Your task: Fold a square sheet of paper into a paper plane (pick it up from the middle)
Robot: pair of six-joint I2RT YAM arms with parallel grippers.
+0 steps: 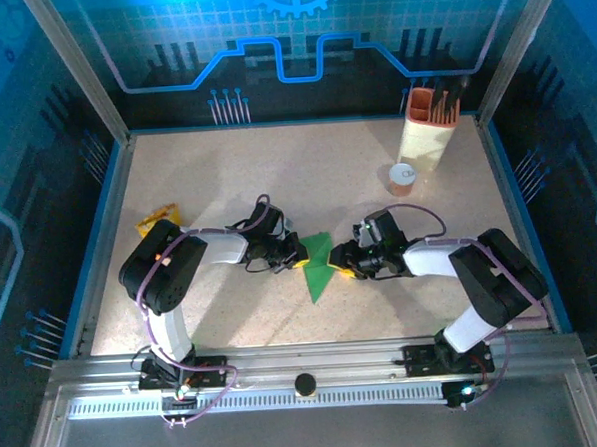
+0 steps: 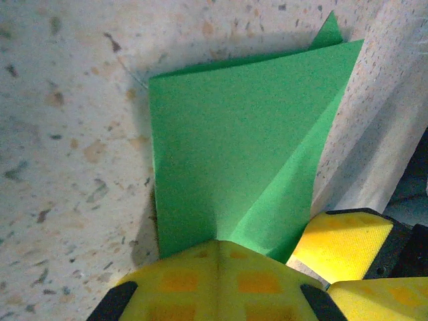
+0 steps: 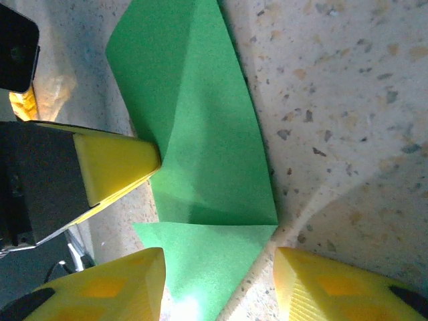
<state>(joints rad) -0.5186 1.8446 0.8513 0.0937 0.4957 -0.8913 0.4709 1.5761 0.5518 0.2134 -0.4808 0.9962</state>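
Observation:
The green square sheet of paper (image 1: 318,266) lies mid-table, folded into a pointed shape with overlapping flaps (image 2: 234,154) (image 3: 200,134). My left gripper (image 1: 298,254) is shut; its joined yellow tips (image 2: 221,246) rest on the paper's left edge, where a crease runs up to them. That same tip (image 3: 117,164) touches the sheet's side in the right wrist view. My right gripper (image 1: 339,264) is open, and its two fingers (image 3: 107,287) straddle a triangular flap (image 3: 207,261) without touching it. One of its yellow fingers (image 2: 341,244) stands just right of the paper.
A crinkled yellow-orange packet (image 1: 158,221) lies at the left. A cream holder with dark tools (image 1: 429,127) and a small roll (image 1: 403,178) stand at the back right. Blue rails (image 1: 99,234) border the speckled tabletop (image 1: 226,177).

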